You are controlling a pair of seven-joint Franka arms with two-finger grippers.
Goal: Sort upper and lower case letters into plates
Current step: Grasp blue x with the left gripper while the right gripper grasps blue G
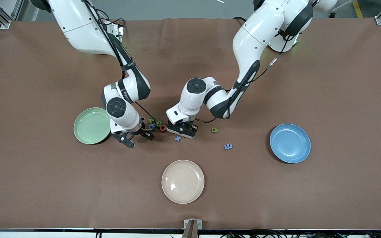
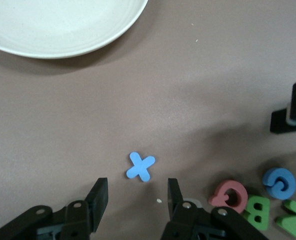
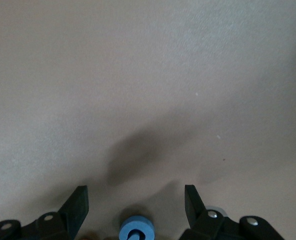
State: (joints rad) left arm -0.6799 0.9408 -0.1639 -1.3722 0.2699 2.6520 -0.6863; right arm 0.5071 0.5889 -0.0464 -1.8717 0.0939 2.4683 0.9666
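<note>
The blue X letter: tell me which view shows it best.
The left wrist view: the blue X lies flat and unobstructed on the table between the left tool's open fingers. The front view shows it tiny; the right wrist view misses it.

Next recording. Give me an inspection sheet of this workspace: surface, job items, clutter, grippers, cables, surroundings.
Surface: brown table cover, creased along the arms' end.
Job's things: mint plate and blue plate, both without letters; letter cluster between the grippers; blue X; green P; blue E.
Clutter: cream plate, nearest the front camera.
Grippers: left gripper open over the blue X; right gripper open over a blue round letter.
Cables: black leads along both arms.
Surroundings: aluminium frame posts at the table corners.
</note>
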